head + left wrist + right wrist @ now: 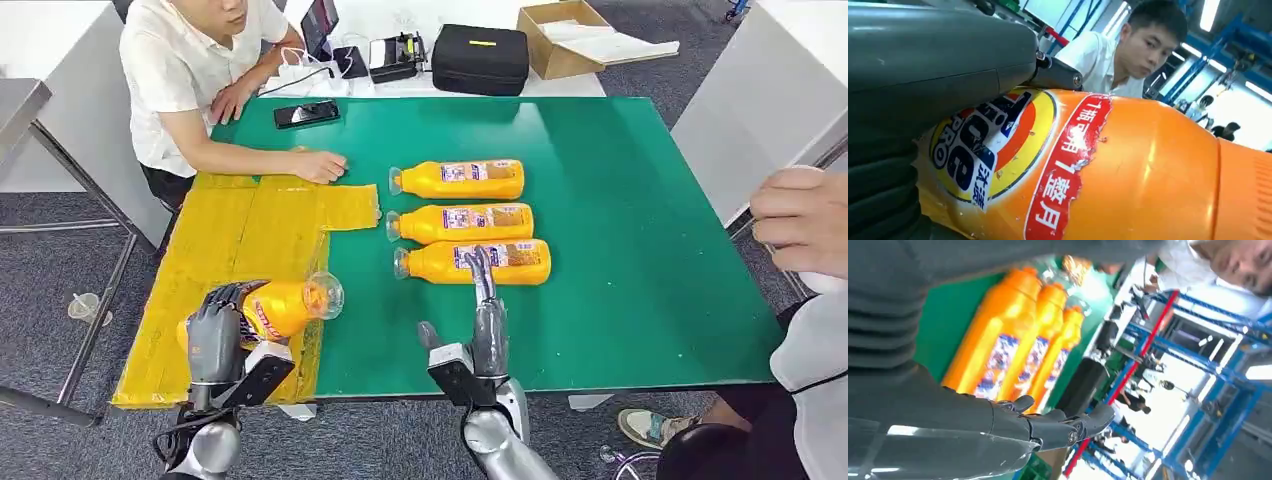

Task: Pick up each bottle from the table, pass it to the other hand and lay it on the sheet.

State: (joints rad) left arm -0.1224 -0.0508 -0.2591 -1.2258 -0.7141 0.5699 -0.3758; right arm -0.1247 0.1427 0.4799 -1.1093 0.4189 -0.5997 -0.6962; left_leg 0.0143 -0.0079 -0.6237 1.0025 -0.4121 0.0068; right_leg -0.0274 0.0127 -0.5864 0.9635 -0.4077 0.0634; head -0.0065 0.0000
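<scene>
My left hand (213, 330) grips an orange bottle (285, 304) over the near end of the yellow sheet (250, 240); its clear cap points right. The left wrist view has that bottle (1108, 170) close up against my left hand (908, 90). Three more orange bottles lie side by side on the green mat: far (462, 179), middle (465, 222) and near (478, 262). My right hand (478, 325) is open, fingers stretched toward the near bottle, fingertips (480, 262) over it. In the right wrist view the three bottles (1013, 335) lie beyond my open right hand (1013, 425).
A person (195, 70) sits at the far left with a hand (320, 165) on the sheet's far end. Another person's hand (800, 220) is at the right edge. A phone (306, 113) lies on the green mat's far edge; a black case (480, 58) and a cardboard box (565, 35) lie behind the mat (640, 250).
</scene>
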